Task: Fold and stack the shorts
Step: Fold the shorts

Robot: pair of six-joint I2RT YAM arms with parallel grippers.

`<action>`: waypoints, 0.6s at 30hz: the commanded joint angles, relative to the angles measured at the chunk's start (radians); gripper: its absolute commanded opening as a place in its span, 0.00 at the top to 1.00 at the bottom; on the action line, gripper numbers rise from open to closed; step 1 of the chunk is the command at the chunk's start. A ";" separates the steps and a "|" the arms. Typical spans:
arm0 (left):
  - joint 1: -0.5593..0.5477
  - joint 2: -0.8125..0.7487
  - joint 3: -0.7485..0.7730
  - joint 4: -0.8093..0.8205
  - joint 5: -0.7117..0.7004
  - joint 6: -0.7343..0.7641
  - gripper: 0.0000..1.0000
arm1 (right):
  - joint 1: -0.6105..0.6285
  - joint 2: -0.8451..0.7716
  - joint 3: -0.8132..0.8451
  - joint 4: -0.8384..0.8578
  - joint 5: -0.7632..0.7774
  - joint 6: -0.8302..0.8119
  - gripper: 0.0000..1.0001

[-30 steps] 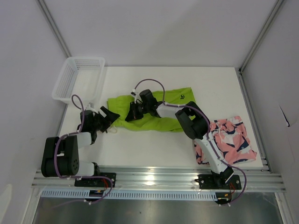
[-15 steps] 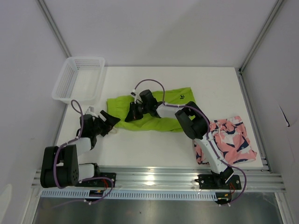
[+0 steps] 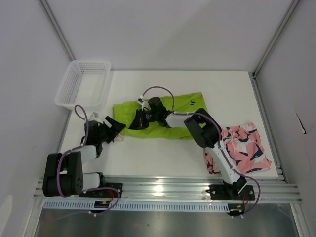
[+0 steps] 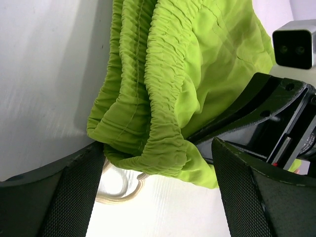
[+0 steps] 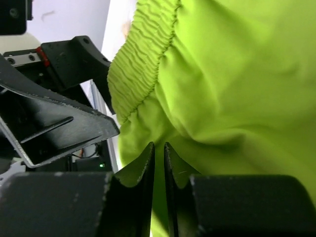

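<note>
The lime green shorts (image 3: 165, 117) lie spread in the middle of the table. My right gripper (image 3: 139, 120) is shut on a fold of their fabric near the left end; in the right wrist view the fingers (image 5: 158, 148) pinch green cloth (image 5: 232, 74). My left gripper (image 3: 117, 127) is open at the shorts' left corner. In the left wrist view the gathered waistband (image 4: 163, 98) and a pale drawstring (image 4: 118, 185) sit between my wide-apart jaws. The pink printed shorts (image 3: 243, 148) lie folded at the right, partly under the right arm.
A white mesh basket (image 3: 81, 84) stands at the far left corner of the table. The two grippers are close together: the right gripper's black body (image 4: 276, 118) shows in the left wrist view, and the left gripper (image 5: 54, 123) in the right wrist view.
My left arm has stayed nearly still, with its open gripper kept at the green shorts' left corner. My right gripper has edged slightly left with the fabric.
</note>
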 commanded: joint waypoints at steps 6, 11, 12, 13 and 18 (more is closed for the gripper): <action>0.001 0.035 -0.007 0.045 -0.038 -0.004 0.11 | 0.005 0.036 0.004 0.222 -0.096 0.161 0.84; 0.001 -0.005 -0.042 0.050 -0.053 -0.008 0.13 | 0.005 0.064 0.010 0.334 -0.121 0.266 0.83; 0.000 -0.010 -0.045 0.050 -0.056 -0.008 0.15 | 0.005 0.070 0.015 0.333 -0.122 0.271 0.83; 0.001 -0.013 -0.050 0.054 -0.058 -0.008 0.17 | 0.005 0.076 0.019 0.328 -0.122 0.273 0.84; 0.001 0.004 -0.039 0.043 -0.078 -0.022 0.25 | 0.008 0.069 0.027 0.168 -0.061 0.158 0.86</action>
